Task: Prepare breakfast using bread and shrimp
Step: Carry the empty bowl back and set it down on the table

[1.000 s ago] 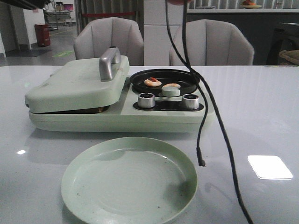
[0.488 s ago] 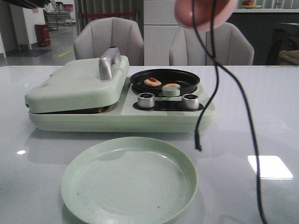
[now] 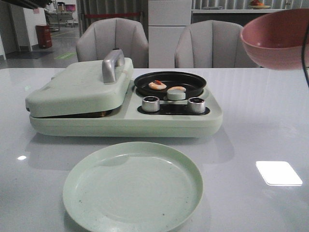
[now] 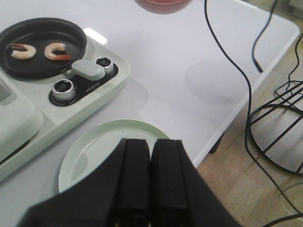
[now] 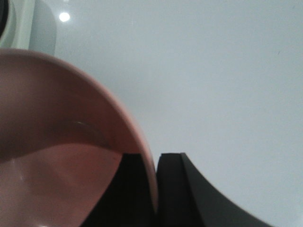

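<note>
**Shrimp in pan, pink bowl held up at right**

Two shrimp (image 3: 158, 85) lie side by side in the black round pan (image 3: 190, 79) on the right half of the pale green cooker (image 3: 120, 123). In the left wrist view both are curled into C shapes with reddish tails, long axes roughly parallel; the front view shows them lying across the pan, left to right. They are apart from each other. No bread can be seen; the cooker's left lid (image 3: 77, 87) is down, with its silver handle (image 3: 112, 65) on top.

Near the pan: a pale green knob (image 3: 176, 94) between two silver dials (image 3: 150, 103).

The green plate (image 3: 133, 186) sits on the white table (image 3: 260, 121), just near of the cooker, nothing on it.

Right gripper (image 5: 156, 189): fingers clamped on the rim of a pink bowl (image 3: 277, 38), which is in the air at upper right. Contents of the bowl not visible.

Left gripper (image 4: 150, 189): fingers pressed together, holding nothing, high up, off to the left of the plate.
</note>
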